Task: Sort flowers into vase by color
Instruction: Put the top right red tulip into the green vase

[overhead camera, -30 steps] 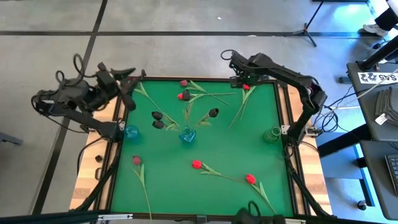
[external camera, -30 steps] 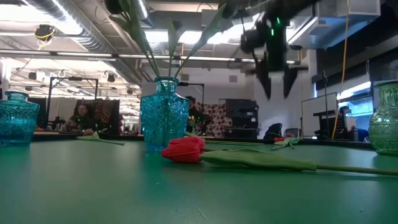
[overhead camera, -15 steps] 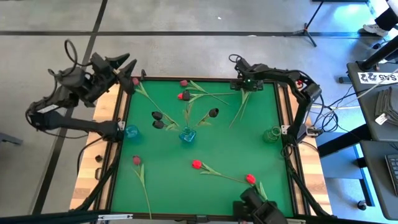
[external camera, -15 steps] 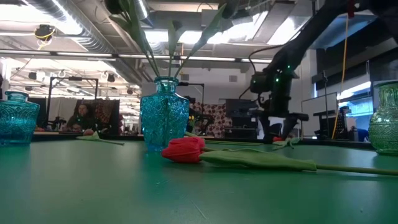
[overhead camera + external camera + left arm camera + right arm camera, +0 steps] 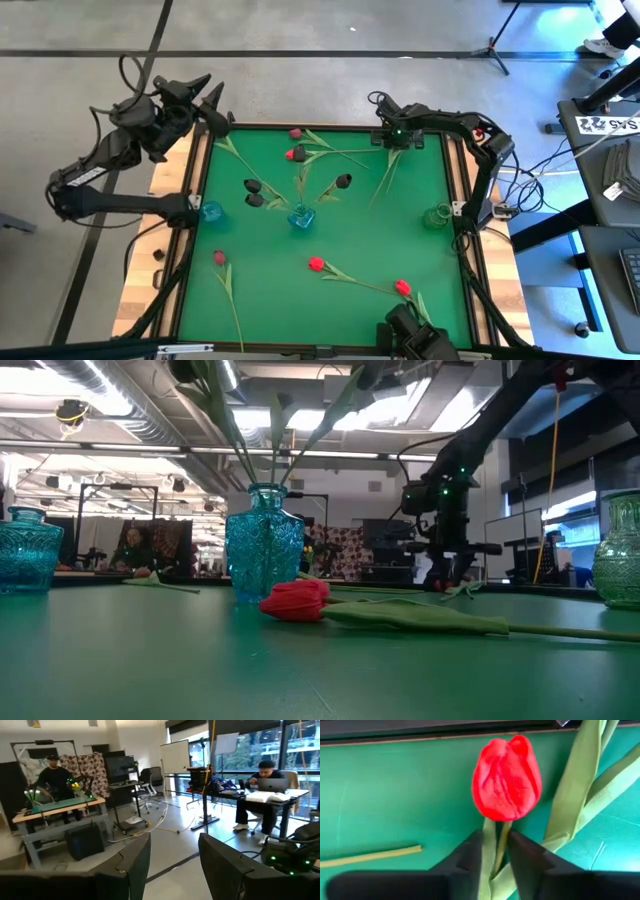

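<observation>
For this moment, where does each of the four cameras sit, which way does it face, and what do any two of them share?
High: above, straight down on the green table; both arms show.
Low: at tabletop level, across a red tulip and blue vase into the room; right gripper down.
Left wrist: open left gripper facing the room.
Right wrist: fingers around a red tulip's stem.
High and low share that vase.

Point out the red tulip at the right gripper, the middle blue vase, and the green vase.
Red tulip point(image 5: 507, 777): right wrist view, middle of the head.
Middle blue vase point(image 5: 263, 545): low view, its body.
Green vase point(image 5: 437, 216): high view, its rim.
</observation>
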Robot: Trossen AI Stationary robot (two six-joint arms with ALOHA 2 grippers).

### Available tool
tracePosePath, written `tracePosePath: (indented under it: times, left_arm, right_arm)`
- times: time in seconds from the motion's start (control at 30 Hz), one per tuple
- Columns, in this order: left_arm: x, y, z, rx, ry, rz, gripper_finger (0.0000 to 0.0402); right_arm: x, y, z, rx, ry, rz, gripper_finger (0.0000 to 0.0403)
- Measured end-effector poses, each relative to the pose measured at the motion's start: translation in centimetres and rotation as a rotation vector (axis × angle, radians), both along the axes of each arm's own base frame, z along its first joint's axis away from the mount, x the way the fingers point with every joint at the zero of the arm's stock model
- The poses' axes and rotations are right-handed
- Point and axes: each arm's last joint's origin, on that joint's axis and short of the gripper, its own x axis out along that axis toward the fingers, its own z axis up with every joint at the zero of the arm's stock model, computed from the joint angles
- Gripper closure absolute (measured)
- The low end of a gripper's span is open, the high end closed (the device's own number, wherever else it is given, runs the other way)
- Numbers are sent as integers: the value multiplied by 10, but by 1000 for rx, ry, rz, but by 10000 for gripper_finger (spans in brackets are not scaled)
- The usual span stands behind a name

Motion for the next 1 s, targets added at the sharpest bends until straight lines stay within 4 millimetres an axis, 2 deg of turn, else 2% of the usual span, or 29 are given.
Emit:
tracePosePath:
  times: [0.17, 0.27, 0.37, 0.47, 0.6, 0.77, 0.87, 1.0]
  left_arm:
    - [-4, -3, 2, 1, -27, -79, 238]
    - [-8, -6, 2, -8, -42, -157, 238]
    - [-13, -11, 2, -24, -72, -262, 238]
    - [-20, -18, 4, -30, -103, -413, 238]
    - [-28, -27, 7, -34, -142, -635, 238]
    - [-36, -34, 9, -13, -155, -750, 238]
    - [-42, -35, 10, -3, -169, -741, 238]
    - [-47, -37, 11, 10, -180, -725, 238]
  right_arm:
    - [2, -2, 0, -18, -15, 12, 388]
    - [10, 1, 7, -48, -68, 56, 394]
    - [23, 13, 32, -149, -141, 106, 395]
    - [32, 32, 67, -280, -200, 168, 399]
    - [35, 74, 129, -495, -309, 317, 399]
    - [21, 148, 200, -713, -483, 623, 399]
    - [2, 189, 228, -793, -562, 724, 399]
    - [-33, 226, 248, -863, -593, 753, 400]
